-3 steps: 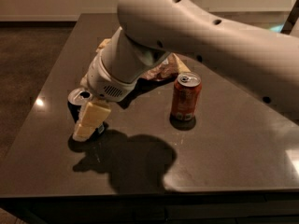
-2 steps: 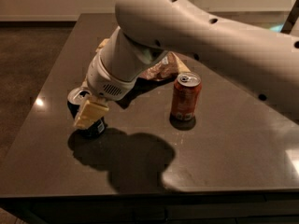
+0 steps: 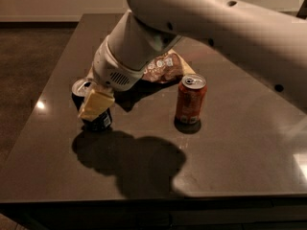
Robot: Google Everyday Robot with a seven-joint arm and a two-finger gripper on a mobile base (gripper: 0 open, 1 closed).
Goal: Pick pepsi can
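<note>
The pepsi can (image 3: pixel 100 122) is dark blue with a silver top and is held in my gripper just off the dark table (image 3: pixel 230 166) at the left. My gripper (image 3: pixel 94 108) is right at the can, and its pale yellow tip covers the can's upper front. The big white arm (image 3: pixel 144 42) reaches down to it from the upper right. An orange-red can (image 3: pixel 190 100) stands upright to the right of the pepsi can, apart from the gripper.
A crinkled snack bag (image 3: pixel 165 67) lies behind the two cans, partly under the arm. The table's left edge is close to the pepsi can. The arm casts a large shadow (image 3: pixel 139 162) on the table in front of the cans.
The gripper's yellow tip has moved up and slightly right, from beside the can's base to over its upper front. The orange-red can has not moved.
</note>
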